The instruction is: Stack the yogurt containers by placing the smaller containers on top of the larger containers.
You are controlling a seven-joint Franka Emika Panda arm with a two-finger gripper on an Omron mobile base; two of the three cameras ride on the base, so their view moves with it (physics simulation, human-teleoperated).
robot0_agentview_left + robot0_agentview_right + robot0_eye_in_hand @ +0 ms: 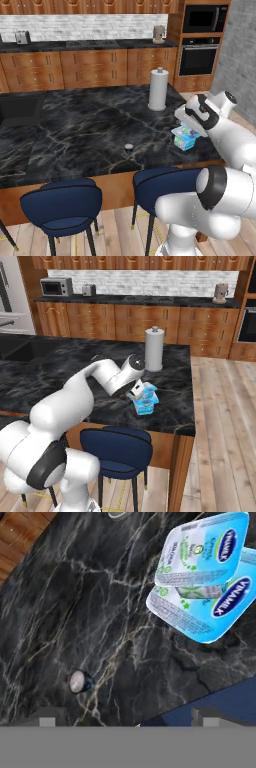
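Black veined marble island counter (75,135) before wooden cabinets (90,67). At centre right of the left base view, the small light-blue pack (202,549) rests on the larger teal pack (210,612); the tiny dark cup (128,147) stands apart. The gripper (136,390), jaws wide and empty, hangs beside the stack. Paper-towel roll (158,89) stands behind.

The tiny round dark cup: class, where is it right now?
The tiny round dark cup stands alone on the dark marble counter, left of the stacked yogurt packs in the left base view, near the front edge.
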